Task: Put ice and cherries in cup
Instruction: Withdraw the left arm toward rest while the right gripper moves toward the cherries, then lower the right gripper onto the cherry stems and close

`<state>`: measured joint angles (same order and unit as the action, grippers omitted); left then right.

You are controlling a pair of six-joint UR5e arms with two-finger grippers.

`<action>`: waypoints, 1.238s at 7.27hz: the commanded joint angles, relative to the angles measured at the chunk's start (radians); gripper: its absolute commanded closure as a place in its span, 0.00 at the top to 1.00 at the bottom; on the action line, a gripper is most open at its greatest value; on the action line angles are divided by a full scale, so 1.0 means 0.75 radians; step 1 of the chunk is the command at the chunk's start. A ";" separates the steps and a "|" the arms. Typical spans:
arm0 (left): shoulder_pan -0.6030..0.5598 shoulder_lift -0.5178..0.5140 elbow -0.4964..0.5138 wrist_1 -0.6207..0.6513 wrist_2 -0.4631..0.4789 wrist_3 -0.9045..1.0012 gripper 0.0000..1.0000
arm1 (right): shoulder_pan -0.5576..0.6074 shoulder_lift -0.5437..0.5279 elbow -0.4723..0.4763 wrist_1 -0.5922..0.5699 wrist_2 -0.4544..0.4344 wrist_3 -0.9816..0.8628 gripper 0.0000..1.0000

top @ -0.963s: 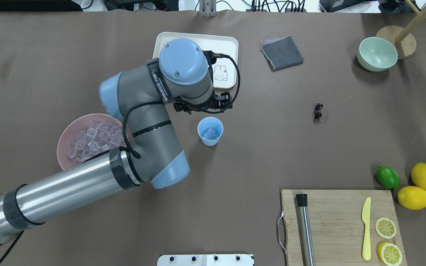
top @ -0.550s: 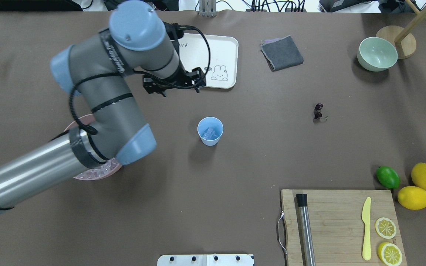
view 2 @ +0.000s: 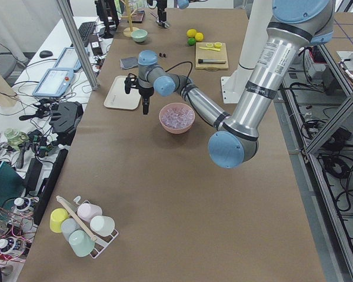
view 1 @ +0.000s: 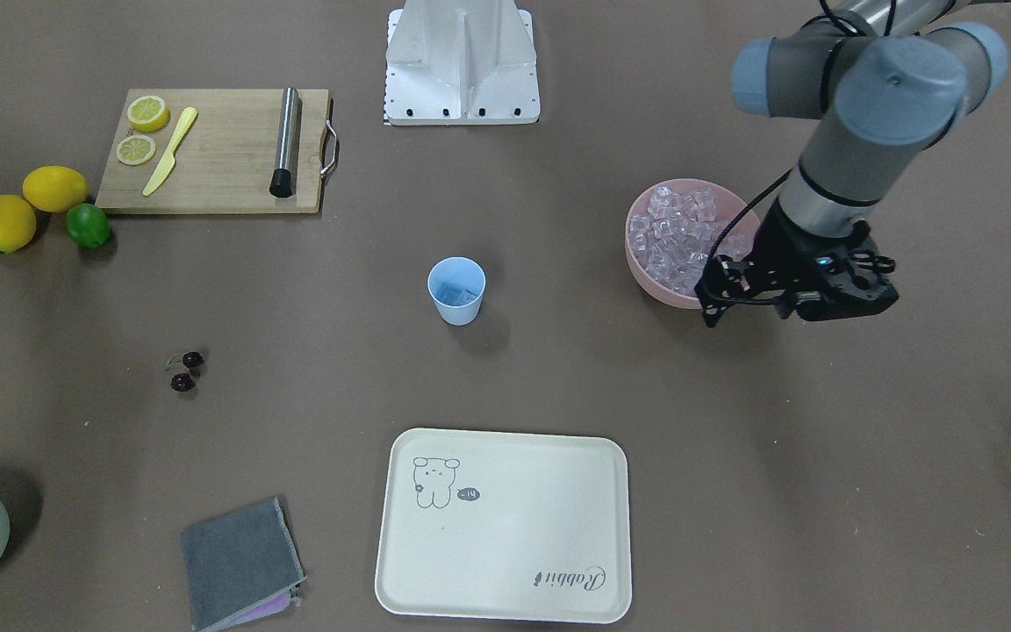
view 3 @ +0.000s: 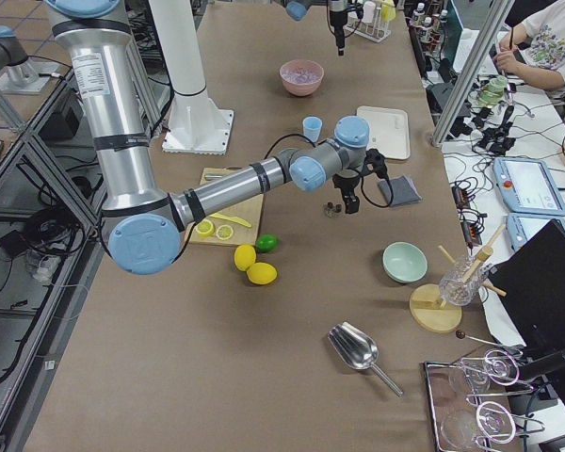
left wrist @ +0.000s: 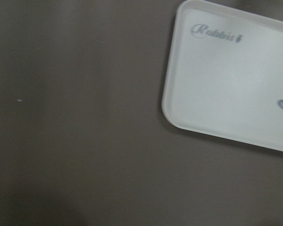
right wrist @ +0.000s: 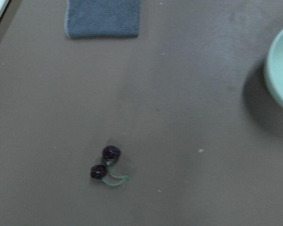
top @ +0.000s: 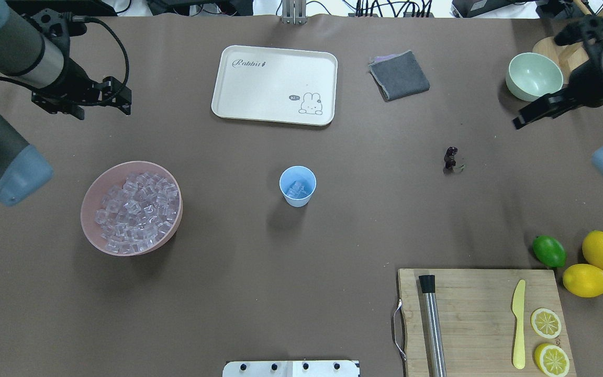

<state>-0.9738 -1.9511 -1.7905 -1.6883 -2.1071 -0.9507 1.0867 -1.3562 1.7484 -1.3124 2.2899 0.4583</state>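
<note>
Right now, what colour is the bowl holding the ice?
Pink. The bowl, full of ice, shows best in the overhead view.

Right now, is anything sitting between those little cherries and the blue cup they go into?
No. Nothing visible lies between the cherries and the cup; only bare table separates them.

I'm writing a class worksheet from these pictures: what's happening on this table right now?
Some clear ice cubes sit in the small light blue plastic cup; more fill the wide pink bowl. The two dark red cherries lie on the table. The left gripper and right gripper hover away from these.
</note>
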 commanded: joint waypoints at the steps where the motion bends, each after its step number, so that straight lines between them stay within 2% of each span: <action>1: -0.029 0.043 -0.026 -0.017 -0.021 0.085 0.97 | -0.286 0.070 -0.071 0.170 -0.244 0.335 0.99; 3: -0.027 0.045 -0.028 -0.017 -0.011 0.087 0.97 | -0.381 0.192 -0.232 0.179 -0.340 0.340 0.99; 7: -0.023 0.041 -0.045 -0.015 -0.007 0.083 0.97 | -0.387 0.180 -0.290 0.193 -0.358 0.326 0.98; 8: -0.023 0.045 -0.047 -0.015 -0.005 0.083 0.97 | -0.387 0.152 -0.302 0.287 -0.360 0.322 0.98; 9: -0.023 0.045 -0.043 -0.015 -0.005 0.083 0.97 | -0.385 0.139 -0.302 0.312 -0.356 0.317 0.98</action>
<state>-0.9913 -1.9181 -1.8242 -1.6995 -2.1115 -0.8880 0.7964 -1.2373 1.5278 -1.1170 2.0217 0.6999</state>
